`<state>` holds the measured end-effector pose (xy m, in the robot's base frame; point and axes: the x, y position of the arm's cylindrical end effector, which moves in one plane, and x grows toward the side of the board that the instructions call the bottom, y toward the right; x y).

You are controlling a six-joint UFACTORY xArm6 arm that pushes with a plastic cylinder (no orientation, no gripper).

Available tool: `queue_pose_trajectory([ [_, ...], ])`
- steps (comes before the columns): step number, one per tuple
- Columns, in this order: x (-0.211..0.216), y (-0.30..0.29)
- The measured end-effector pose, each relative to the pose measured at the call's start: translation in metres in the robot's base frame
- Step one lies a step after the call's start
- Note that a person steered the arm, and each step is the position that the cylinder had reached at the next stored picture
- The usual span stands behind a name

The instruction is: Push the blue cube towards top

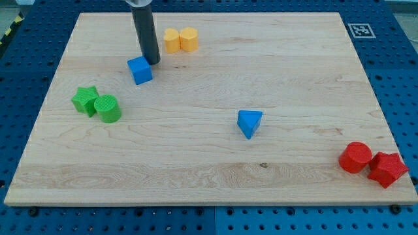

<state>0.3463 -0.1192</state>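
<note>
1. Since the blue cube point(140, 70) looks small, rigid and light, expect it to slide easily but twist off-centre; it sits at the surface's point(294, 65) upper left.
2. My tip point(154, 62) touches its upper-right corner — there is no claw, so nothing is gripped.
3. You'd push from its bottom face — the orange blocks point(179, 40) lie near.

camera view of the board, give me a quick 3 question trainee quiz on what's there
1. True or false: my tip is at the blue cube's upper right.
2. Which pair lies nearest the view's bottom right?
A. green blocks
B. red blocks
C. orange blocks
3. Fill in: the blue block near the board's middle is a ____.

Key: 1 true; 2 B; 3 triangle
</note>
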Motion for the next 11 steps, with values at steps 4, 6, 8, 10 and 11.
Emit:
queue_pose_trajectory([
  [4, 0.061, -0.032],
  [6, 0.019, -0.073],
  [8, -0.009, -0.073],
  [10, -0.001, -0.074],
  [11, 0.017, -0.054],
])
